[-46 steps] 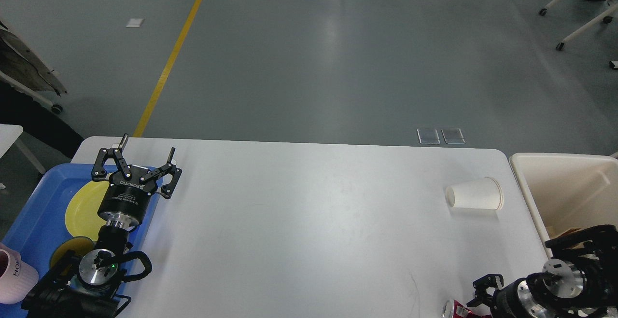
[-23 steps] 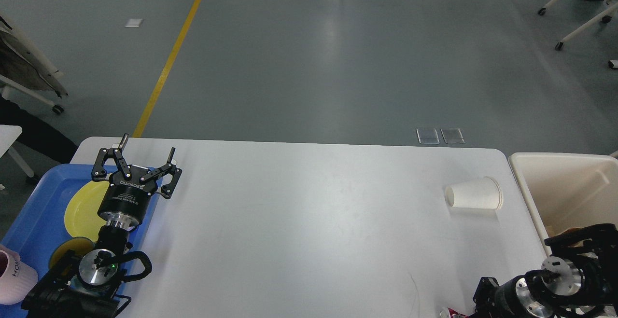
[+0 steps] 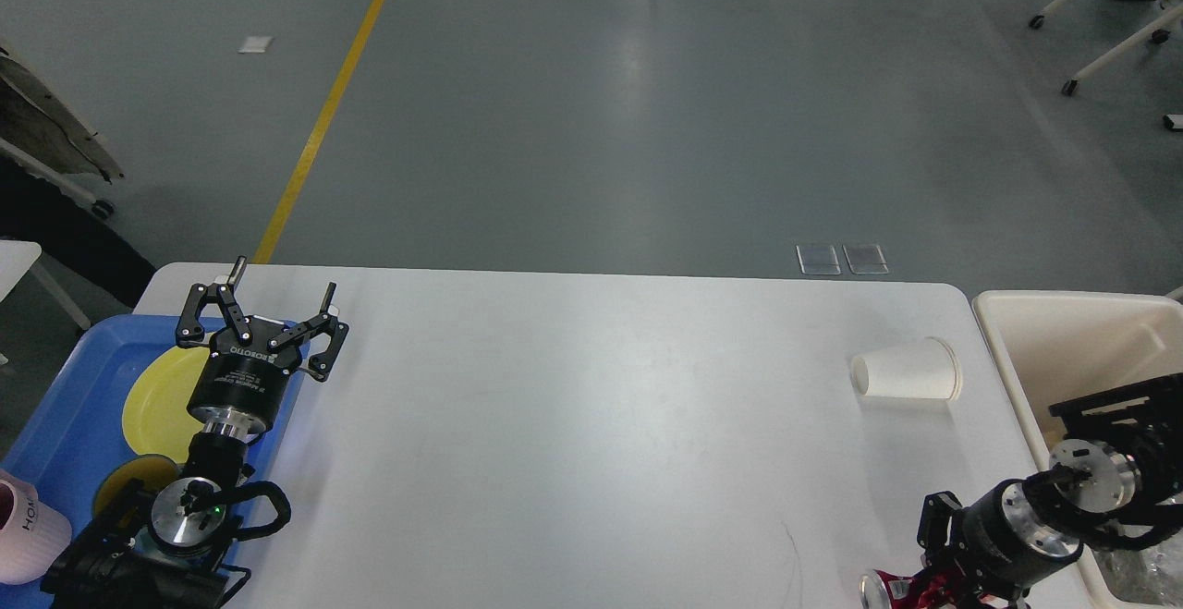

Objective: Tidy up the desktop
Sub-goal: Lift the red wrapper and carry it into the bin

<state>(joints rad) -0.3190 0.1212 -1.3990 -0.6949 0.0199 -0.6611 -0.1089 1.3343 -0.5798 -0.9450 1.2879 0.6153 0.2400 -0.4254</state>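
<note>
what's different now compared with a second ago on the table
The right arm swung: its wrist rose toward the cream bin, and the right gripper now sits over a red can at the near edge, grip unclear. The left gripper, paper cup and blue tray stayed put.

The right gripper [image 3: 910, 581] sits at the bottom edge, its fingers indistinct around a red can [image 3: 887, 588] that is cut off. A pink mug [image 3: 26, 535] is cropped at left.

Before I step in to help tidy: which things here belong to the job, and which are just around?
Job: desktop, tipped paper cup, red can at right gripper, blue tray, cream bin.
Around: rolling chairs, floor line.
</note>
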